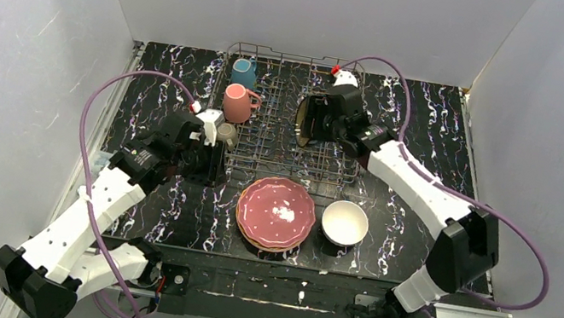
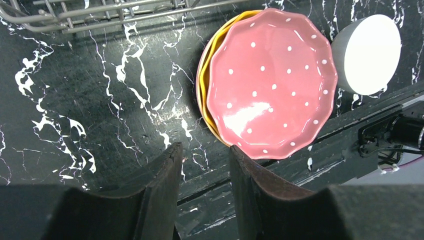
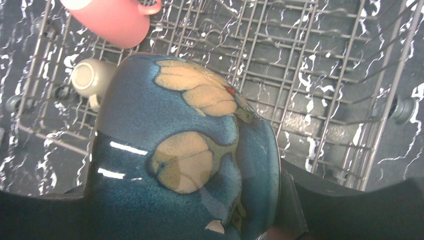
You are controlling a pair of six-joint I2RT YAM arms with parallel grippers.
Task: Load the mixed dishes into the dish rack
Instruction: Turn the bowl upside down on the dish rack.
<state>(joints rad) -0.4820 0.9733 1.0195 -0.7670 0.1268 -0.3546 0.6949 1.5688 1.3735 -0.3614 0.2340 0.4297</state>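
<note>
The wire dish rack stands at the back centre. In its left part sit a teal mug, a pink mug and an olive-grey mug. My right gripper is shut on a dark-blue bowl with tan flowers, held on edge over the rack's middle. In front of the rack lies a pink dotted plate on an orange plate, with a white bowl to their right. My left gripper is open and empty, above the bare table left of the plates.
The black marbled tabletop ends at a metal rail along the near edge. Grey walls close in on the left, back and right. Cables loop above both arms.
</note>
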